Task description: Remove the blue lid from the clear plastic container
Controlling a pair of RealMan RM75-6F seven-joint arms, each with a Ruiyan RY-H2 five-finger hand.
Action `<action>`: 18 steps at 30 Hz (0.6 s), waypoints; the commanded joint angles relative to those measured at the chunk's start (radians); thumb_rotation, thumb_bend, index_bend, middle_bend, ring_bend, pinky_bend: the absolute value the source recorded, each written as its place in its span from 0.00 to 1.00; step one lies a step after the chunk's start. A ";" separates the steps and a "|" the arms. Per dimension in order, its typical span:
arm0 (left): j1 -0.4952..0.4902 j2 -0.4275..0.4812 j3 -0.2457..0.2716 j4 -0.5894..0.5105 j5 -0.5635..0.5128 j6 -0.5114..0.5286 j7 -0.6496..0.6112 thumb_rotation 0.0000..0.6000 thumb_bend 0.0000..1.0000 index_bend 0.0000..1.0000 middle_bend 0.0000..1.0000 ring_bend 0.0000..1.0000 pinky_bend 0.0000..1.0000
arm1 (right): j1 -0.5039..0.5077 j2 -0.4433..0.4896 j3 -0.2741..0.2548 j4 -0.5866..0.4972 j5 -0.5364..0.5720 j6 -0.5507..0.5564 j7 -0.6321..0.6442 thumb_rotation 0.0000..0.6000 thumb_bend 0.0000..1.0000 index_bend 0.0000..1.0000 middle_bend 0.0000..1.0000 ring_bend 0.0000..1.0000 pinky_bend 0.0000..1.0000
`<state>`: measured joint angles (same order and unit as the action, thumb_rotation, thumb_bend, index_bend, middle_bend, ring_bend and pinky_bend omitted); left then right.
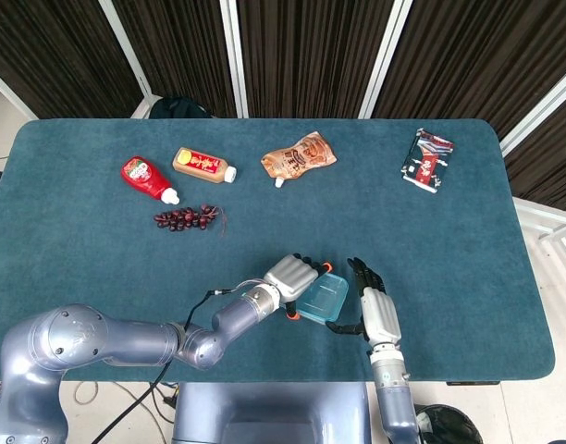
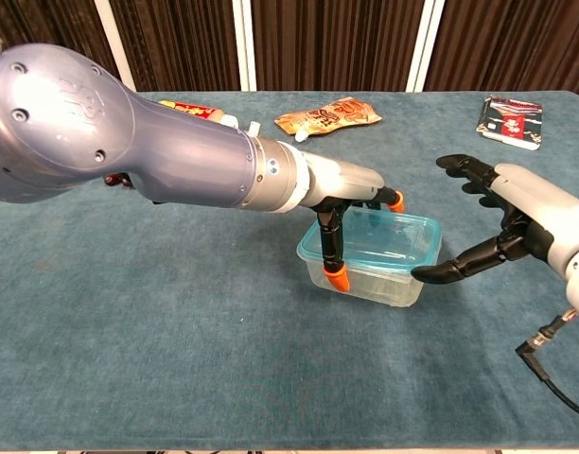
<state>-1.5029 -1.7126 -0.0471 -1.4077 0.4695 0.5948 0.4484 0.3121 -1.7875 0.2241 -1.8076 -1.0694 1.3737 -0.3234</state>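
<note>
no legible text: print on red bottle (image 1: 148,178), orange bottle (image 1: 203,165), brown pouch (image 1: 300,156), dark packet (image 1: 427,160) too small to read

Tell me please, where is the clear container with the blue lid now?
The clear container with its blue lid sits in from the table's near edge, centre, in both views, between the left hand, which rests over it, and the right hand.

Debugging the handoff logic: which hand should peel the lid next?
Probably right. The left hand already grips the clear container near its left end, bracing it. The right hand is open, one fingertip at the blue lid right edge, free to lift.
</note>
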 commanded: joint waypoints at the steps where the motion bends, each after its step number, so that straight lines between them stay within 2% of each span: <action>1: -0.003 0.004 0.000 -0.002 0.002 -0.005 -0.001 1.00 0.08 0.10 0.27 0.27 0.40 | 0.000 0.000 0.002 0.005 -0.011 0.003 0.011 1.00 0.17 0.00 0.00 0.00 0.00; 3: -0.006 0.014 -0.003 -0.006 0.003 -0.022 -0.008 1.00 0.08 0.08 0.25 0.20 0.33 | 0.000 -0.001 -0.001 0.014 -0.026 0.006 0.020 1.00 0.17 0.00 0.00 0.00 0.00; 5: -0.010 0.025 -0.008 -0.009 0.002 -0.043 -0.018 1.00 0.08 0.07 0.23 0.17 0.30 | -0.001 -0.001 -0.004 0.022 -0.036 0.008 0.029 1.00 0.17 0.00 0.00 0.00 0.00; 9: -0.019 0.044 -0.013 -0.008 -0.002 -0.074 -0.042 1.00 0.07 0.05 0.21 0.15 0.29 | -0.006 -0.005 -0.009 0.037 -0.055 0.011 0.058 1.00 0.17 0.00 0.00 0.00 0.00; 18: -0.044 0.056 0.009 0.000 -0.002 -0.122 -0.074 1.00 0.05 0.04 0.18 0.14 0.29 | -0.007 -0.017 -0.015 0.058 -0.077 0.012 0.078 1.00 0.17 0.00 0.00 0.00 0.00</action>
<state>-1.5446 -1.6566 -0.0403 -1.4090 0.4657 0.4740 0.3766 0.3048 -1.8030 0.2093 -1.7516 -1.1445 1.3849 -0.2463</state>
